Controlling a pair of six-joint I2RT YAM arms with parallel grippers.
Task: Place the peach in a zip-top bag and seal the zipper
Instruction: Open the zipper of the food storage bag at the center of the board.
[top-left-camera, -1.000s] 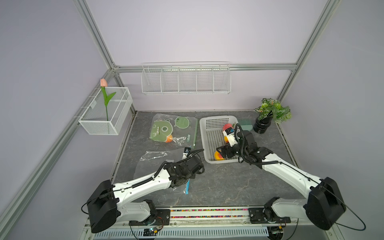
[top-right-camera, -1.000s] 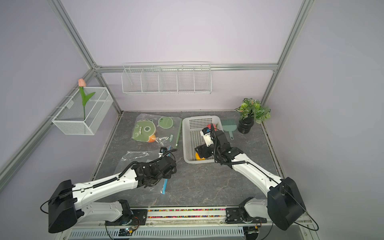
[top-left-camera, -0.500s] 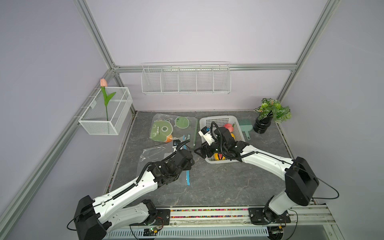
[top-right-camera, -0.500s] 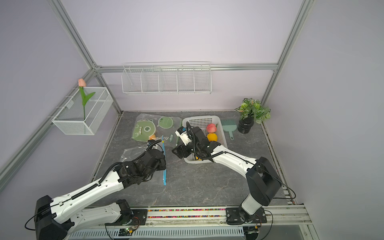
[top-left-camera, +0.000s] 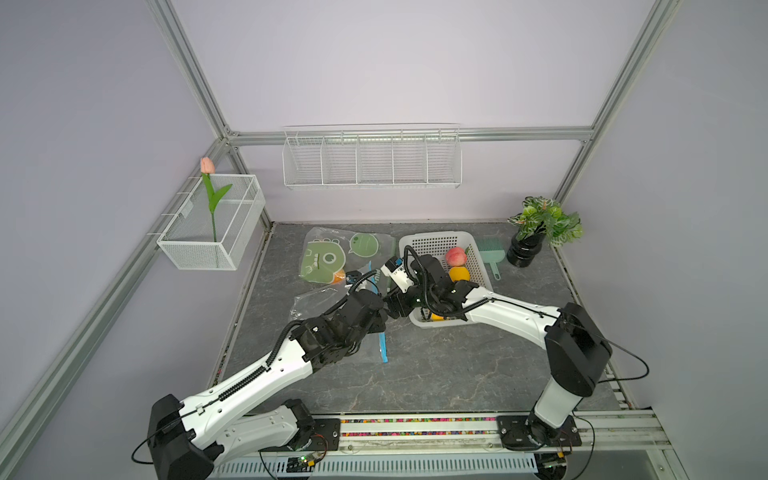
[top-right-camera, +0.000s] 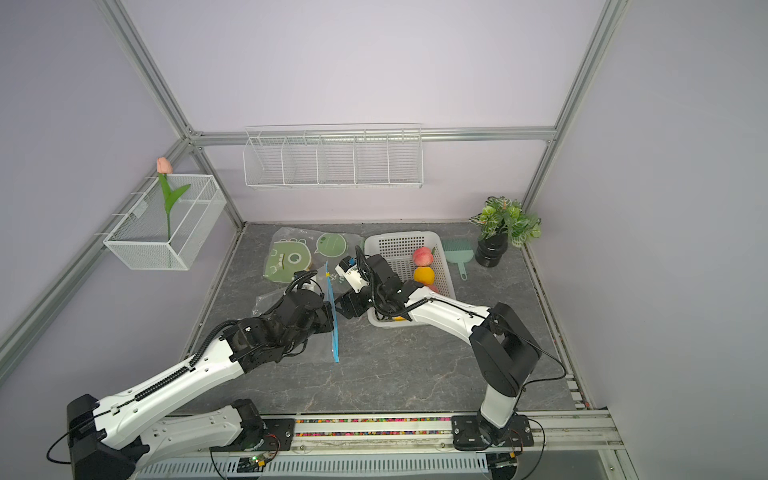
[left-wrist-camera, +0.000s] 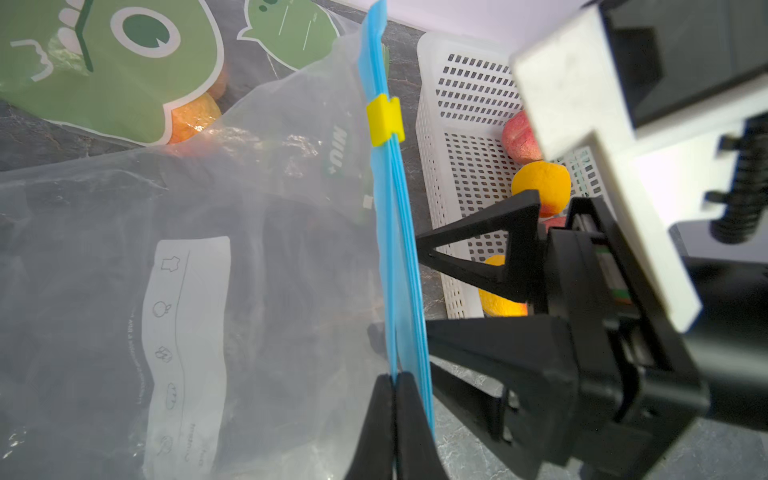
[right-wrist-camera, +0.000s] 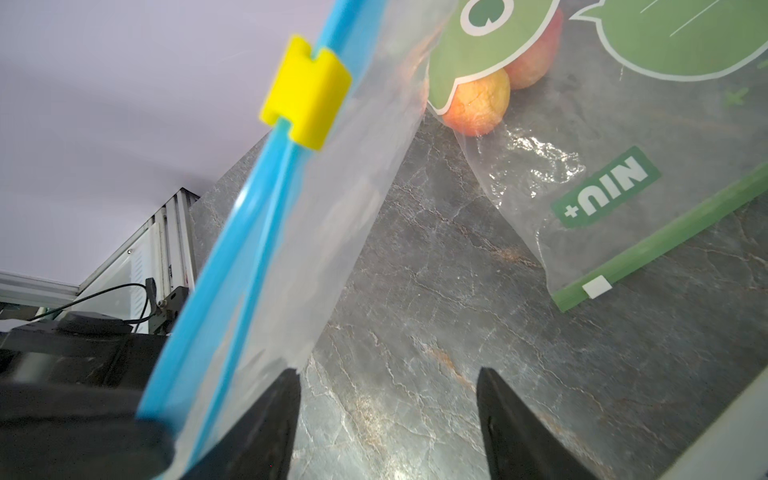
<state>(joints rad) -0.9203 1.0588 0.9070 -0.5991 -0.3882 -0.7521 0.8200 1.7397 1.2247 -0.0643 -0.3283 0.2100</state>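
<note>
The pink peach lies at the far end of the white basket. A clear zip-top bag with a blue zipper strip and a yellow slider stands up on edge left of the basket. My left gripper is shut on the blue strip. My right gripper is open just beside the strip. Only table shows between its fingers, and the bag's wall lies against one of them.
A green-printed bag holding fruit lies at the back left of the table. Oranges share the basket with the peach. A green brush and a potted plant stand right of the basket. Wire racks hang on the walls.
My right gripper has left the basket and swung left to the bag's zipper edge, its jaws narrowing a little. My left arm has raised the bag so that the blue strip stands higher.
</note>
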